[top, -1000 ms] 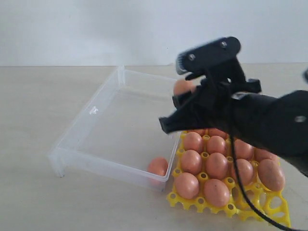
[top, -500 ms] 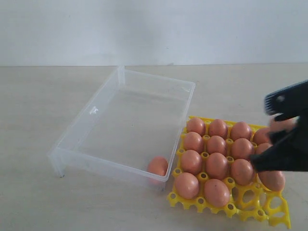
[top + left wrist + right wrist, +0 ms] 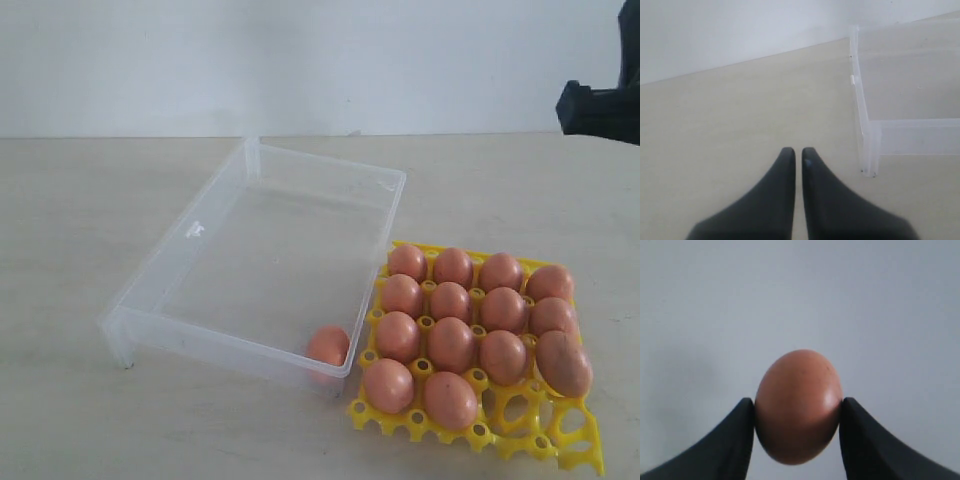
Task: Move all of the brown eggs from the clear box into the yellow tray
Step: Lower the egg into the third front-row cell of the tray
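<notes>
My right jaws are clamped on one brown egg (image 3: 799, 407), with only pale wall (image 3: 800, 290) behind it. The left jaws are pressed together above the table (image 3: 715, 125), near a corner of the clear box (image 3: 863, 125). Another brown egg (image 3: 328, 346) lies in the box's corner nearest the yellow tray (image 3: 560, 440), which carries fourteen brown eggs (image 3: 450, 345).

The clear box (image 3: 200, 250) lies flat on the worktop (image 3: 80, 200), transparent and low-walled, with 1 brown egg (image 3: 328, 346) in its near right corner. Just beside it sits the yellow tray (image 3: 575, 440) with 14 brown eggs (image 3: 451, 344) seated in its cells. 1 more brown egg (image 3: 799, 390) is held off the surface, pinched in the right claw (image 3: 798, 410).
</notes>
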Controlling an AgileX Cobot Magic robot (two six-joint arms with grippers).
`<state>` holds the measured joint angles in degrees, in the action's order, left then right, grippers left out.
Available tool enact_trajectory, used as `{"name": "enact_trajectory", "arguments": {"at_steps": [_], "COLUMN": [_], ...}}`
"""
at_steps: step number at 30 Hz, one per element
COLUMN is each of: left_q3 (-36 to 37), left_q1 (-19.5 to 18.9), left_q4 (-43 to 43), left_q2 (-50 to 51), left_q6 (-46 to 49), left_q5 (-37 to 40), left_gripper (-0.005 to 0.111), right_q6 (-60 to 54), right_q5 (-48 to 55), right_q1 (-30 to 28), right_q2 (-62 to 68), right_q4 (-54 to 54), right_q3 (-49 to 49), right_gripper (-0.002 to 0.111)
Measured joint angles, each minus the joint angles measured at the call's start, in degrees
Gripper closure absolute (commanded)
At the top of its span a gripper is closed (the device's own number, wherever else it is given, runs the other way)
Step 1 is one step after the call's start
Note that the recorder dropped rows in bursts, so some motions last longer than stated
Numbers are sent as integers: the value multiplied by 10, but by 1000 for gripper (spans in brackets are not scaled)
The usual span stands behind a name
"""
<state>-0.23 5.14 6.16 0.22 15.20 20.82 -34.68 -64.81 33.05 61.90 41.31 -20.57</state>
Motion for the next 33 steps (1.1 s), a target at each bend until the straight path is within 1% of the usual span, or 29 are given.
{"name": "enact_trajectory", "arguments": {"at_steps": [2,3,5,6,9,10,12,16,18,23,29,33], "left_q3": [0,0,0,0,0,0,0,0,0,0,0,0], "left_q1": [0,0,0,0,0,0,0,0,0,0,0,0], "left_q4": [0,0,0,0,0,0,0,0,0,0,0,0], "left_q2": [0,0,0,0,0,0,0,0,0,0,0,0], "left_q6": [0,0,0,0,0,0,0,0,0,0,0,0], "left_q5": [0,0,0,0,0,0,0,0,0,0,0,0], "left_gripper": [103,103,103,103,103,103,103,103,103,103,103,103], "right_q6": [21,23,17,12,25,38,90,208,236,243,245,248], "right_q5": [93,170,279,355,481,501,520,495,499,552,554,552], "right_q1": [-2,-3,-3,-3,-3,-3,-3,-3,-3,-3,-3,-3], "right_q2": [-21,-34,-59,-76,-118,-129,-155,-188,-197,-201,-195,-140], "right_q4": [-12,-22,-33,-35,-38,-39,-39,-43,-61,-97,-95,-74], "right_q3": [0,0,0,0,17,29,73,166,194,203,204,205], "right_gripper": [108,108,108,108,108,108,108,108,108,108,108,108]}}
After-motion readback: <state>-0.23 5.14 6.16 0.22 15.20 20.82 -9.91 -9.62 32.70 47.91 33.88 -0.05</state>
